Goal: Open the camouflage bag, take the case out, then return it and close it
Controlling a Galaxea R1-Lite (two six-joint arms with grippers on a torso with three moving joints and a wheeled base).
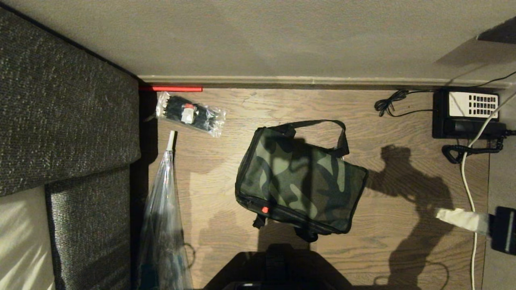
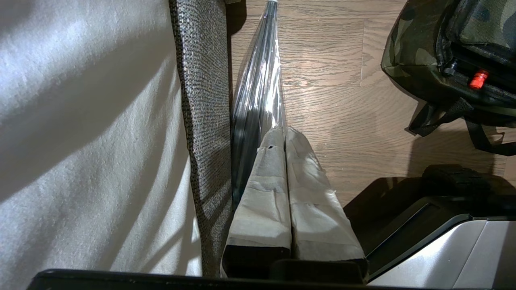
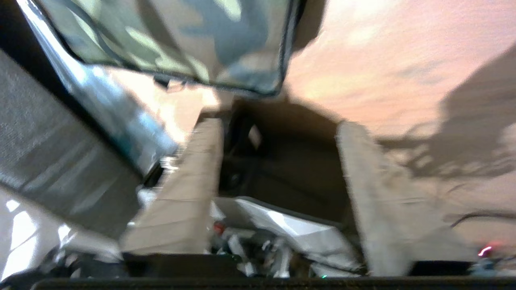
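Robot base nearest; right claw gapes empty beside the zipped camouflage bag; left claw pressed together, parked.

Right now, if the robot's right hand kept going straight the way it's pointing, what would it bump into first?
Probably the camouflage bag. In the head view the right hand pokes in from the right edge, pointing left across the wooden floor toward it, nothing between. Its height is unclear, so it might pass over.
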